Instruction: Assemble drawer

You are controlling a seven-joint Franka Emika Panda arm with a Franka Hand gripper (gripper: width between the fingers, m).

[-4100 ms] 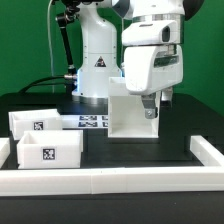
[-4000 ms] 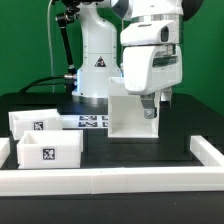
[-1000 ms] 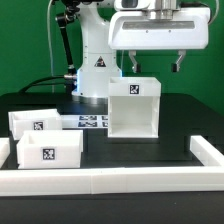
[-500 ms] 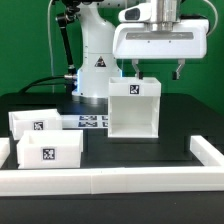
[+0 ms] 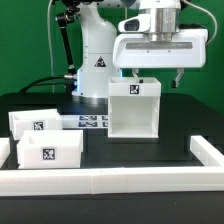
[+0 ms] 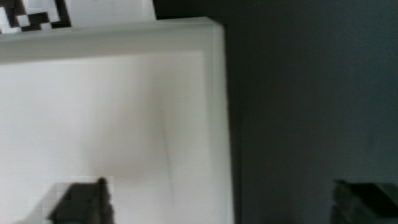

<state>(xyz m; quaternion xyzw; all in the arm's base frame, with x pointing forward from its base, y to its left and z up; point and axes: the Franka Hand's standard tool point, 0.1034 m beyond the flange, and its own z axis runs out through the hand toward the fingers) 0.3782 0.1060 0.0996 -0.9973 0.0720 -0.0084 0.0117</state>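
The drawer's white casing (image 5: 133,108) stands upright at mid-table, a tag on its top front face. Two small white trays lie at the exterior view's left, one behind (image 5: 33,122) and one in front (image 5: 48,151), each tagged. My gripper (image 5: 157,79) hangs open and empty just above the casing's top right edge. In the wrist view the casing (image 6: 107,120) fills one side, and its edge runs between my spread fingertips (image 6: 80,203); the gripper (image 6: 222,205) holds nothing.
The marker board (image 5: 91,121) lies flat between the trays and the casing. A low white rim (image 5: 110,181) edges the table's front and right side. The robot's base (image 5: 97,60) stands behind the casing.
Four seconds ago the gripper was low at the casing's right wall. It has since risen, and over the last second it has come down toward the casing's top, moving almost straight down.
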